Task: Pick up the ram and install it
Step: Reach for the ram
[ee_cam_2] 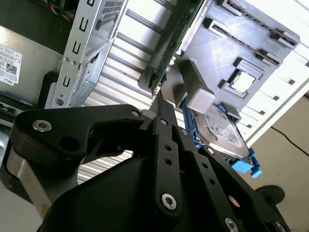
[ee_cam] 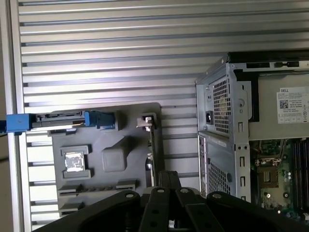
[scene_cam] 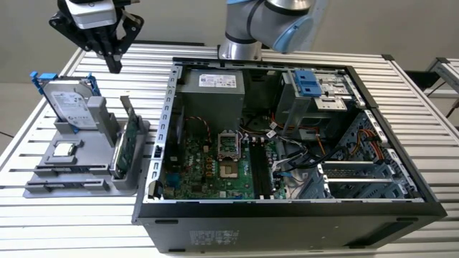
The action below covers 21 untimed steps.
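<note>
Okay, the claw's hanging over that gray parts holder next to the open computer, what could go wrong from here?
The claw hangs shut above the gray holder, near the hard drive and green card standing tall in it; coming down, it might clip either. The ram shows as a thin edge, so a grasp slightly off could miss or tilt it. Loose cables beside the motherboard's slots could snag.
</note>
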Each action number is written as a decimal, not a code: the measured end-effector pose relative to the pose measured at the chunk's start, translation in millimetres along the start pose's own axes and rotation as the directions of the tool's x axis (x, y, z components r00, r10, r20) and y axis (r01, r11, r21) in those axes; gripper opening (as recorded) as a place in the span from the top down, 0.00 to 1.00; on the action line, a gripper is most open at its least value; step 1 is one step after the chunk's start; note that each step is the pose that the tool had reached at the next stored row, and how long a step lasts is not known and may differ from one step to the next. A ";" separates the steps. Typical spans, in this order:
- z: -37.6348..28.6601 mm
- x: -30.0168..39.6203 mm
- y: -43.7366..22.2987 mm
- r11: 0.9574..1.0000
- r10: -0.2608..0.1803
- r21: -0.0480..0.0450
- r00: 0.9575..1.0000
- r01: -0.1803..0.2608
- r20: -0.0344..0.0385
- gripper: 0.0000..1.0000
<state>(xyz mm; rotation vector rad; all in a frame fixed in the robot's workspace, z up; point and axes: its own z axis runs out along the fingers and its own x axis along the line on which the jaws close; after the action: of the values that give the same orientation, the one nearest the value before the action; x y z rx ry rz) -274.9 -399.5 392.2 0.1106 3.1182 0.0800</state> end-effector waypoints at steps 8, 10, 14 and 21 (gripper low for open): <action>0.0 0.2 -0.5 1.000 0.000 -0.001 1.000 0.000 0.000 1.00; 0.1 0.8 -0.7 1.000 0.000 -0.001 1.000 0.000 0.000 1.00; 0.0 4.7 -0.9 1.000 0.000 -0.002 1.000 0.000 0.000 1.00; 0.0 9.5 -1.3 1.000 0.000 -0.002 1.000 0.000 0.000 1.00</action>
<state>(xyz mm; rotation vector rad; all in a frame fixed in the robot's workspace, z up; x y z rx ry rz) -284.5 -400.1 392.0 0.1106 3.1182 0.0832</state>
